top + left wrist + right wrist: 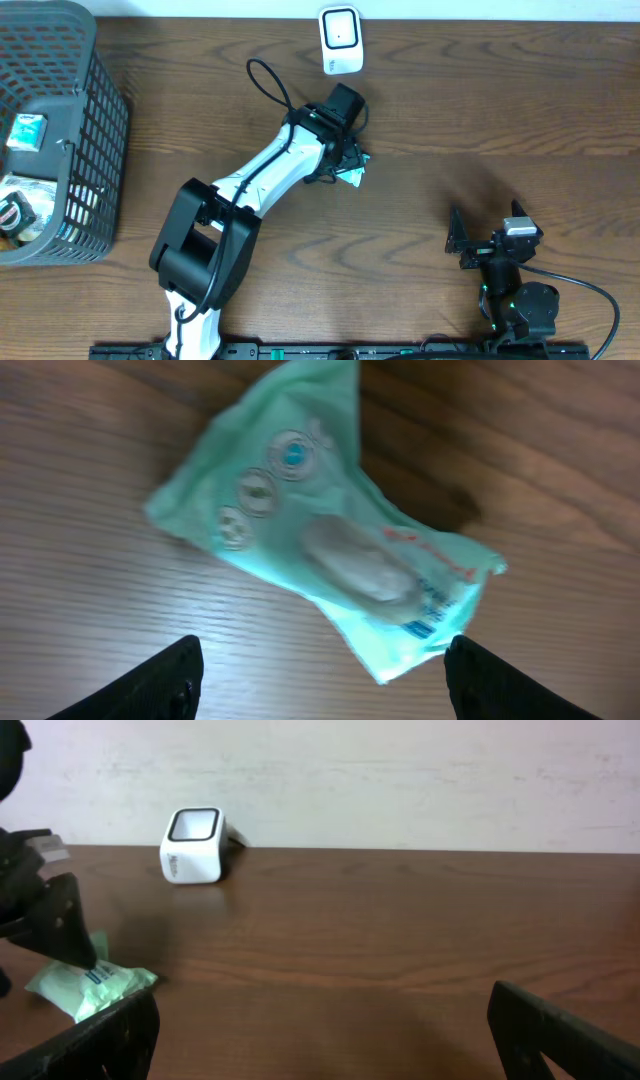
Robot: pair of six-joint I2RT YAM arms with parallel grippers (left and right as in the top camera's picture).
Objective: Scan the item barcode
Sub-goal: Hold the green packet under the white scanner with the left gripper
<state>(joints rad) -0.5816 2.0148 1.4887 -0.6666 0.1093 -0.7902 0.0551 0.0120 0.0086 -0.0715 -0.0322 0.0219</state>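
The packet [330, 550] lies on the tabletop [500, 120] mid-width, midway to the far edge, probably so the scanner [340, 40] there can read it. The left tool [322, 660] hangs over it spread wide, gripping nothing. The right tool [320, 1005], also wide and empty, sits by the near edge, out of the way.

Dark wooden table [400, 920] against a pale wall [400, 770].

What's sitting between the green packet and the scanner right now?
Nothing visible. Only bare table lies between the green packet and the white scanner. The left gripper is over the packet, jaws open, not gripping it.
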